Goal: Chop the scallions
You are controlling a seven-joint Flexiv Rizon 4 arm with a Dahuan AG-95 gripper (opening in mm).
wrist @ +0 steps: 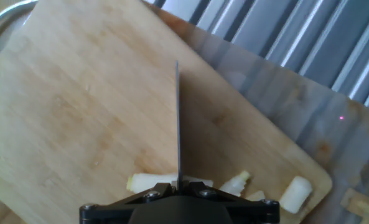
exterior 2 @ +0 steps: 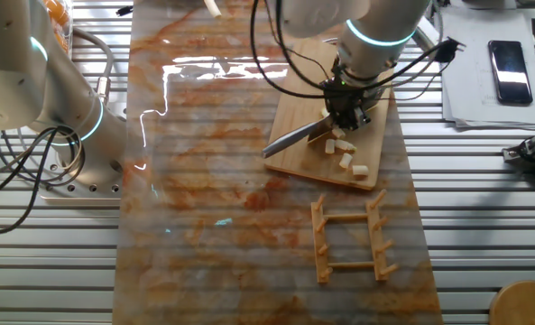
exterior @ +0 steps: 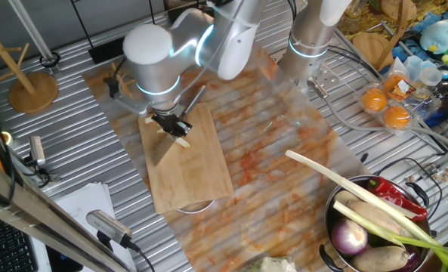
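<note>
1. A wooden cutting board (exterior 2: 339, 135) lies on the bench (exterior 2: 204, 226).
2. The gripper (exterior 2: 346, 116) pinches a knife (exterior 2: 294, 137), its handle pointing toward 8 o'clock.
3. The scallions (exterior 2: 344, 153) lie in pale chunks at the board's 5 o'clock corner, just beside the blade.

The arm (exterior: 180, 47) was glossy white and silver, rounded at the joints, with glowing cyan rings at the seams. Black cables looped round its wrist (toward 12 o'clock). Its gripper (exterior 2: 346, 116) was black.
</note>
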